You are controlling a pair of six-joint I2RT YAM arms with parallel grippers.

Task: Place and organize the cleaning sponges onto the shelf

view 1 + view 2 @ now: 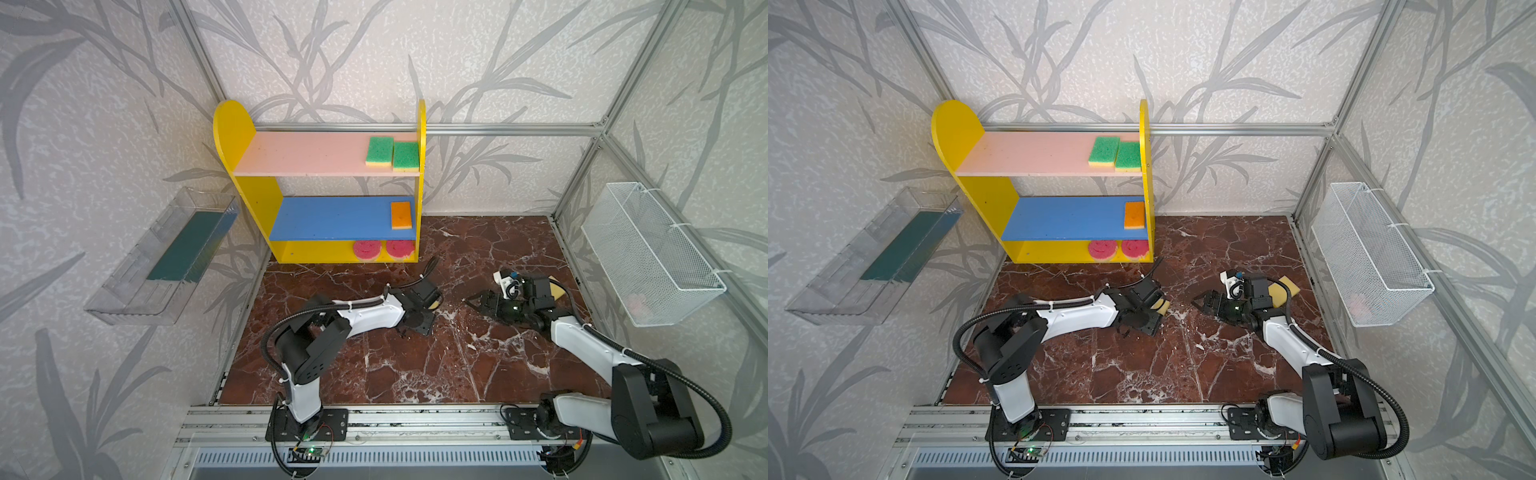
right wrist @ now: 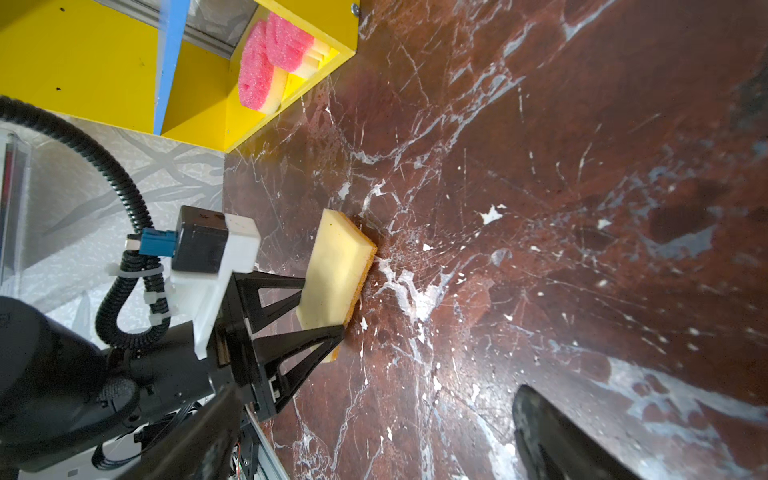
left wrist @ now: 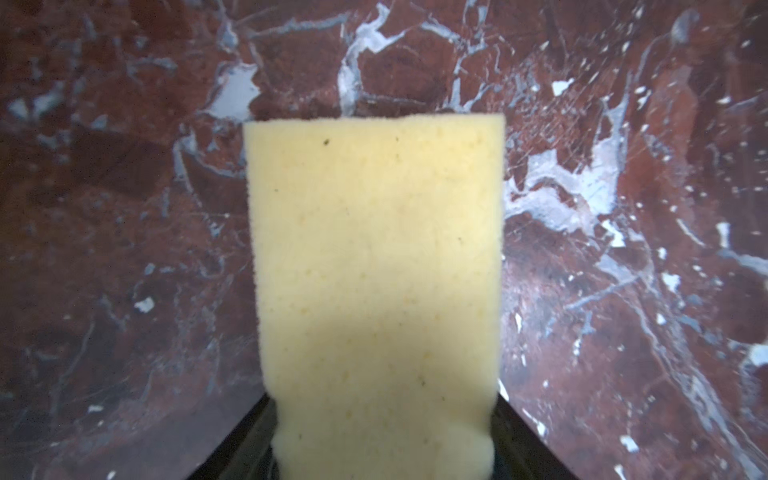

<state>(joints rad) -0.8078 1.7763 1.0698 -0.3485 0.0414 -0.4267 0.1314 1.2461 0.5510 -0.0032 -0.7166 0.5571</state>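
Both arms (image 1: 365, 318) wear white shells, black joints, ribbed, seemingly zip-tied cables (image 2: 129, 191).

A robot test cell in a lab, dressed up as a room. Bare aluminium frame bars (image 1: 511, 129) hold panels of grey leaf-print wallpaper (image 1: 104, 104). The surface (image 1: 436, 374) is a red-brown marble-look sheet. The left arm (image 1: 365, 316) and right arm (image 1: 582, 345) are bolted to a slotted metal rail (image 1: 415, 424) along its front edge. A clear plastic tray (image 1: 124, 291) and a white wire-mesh basket (image 1: 648, 257) hang on the side walls. A small painted shelf (image 1: 232, 124) stands at the back edge.
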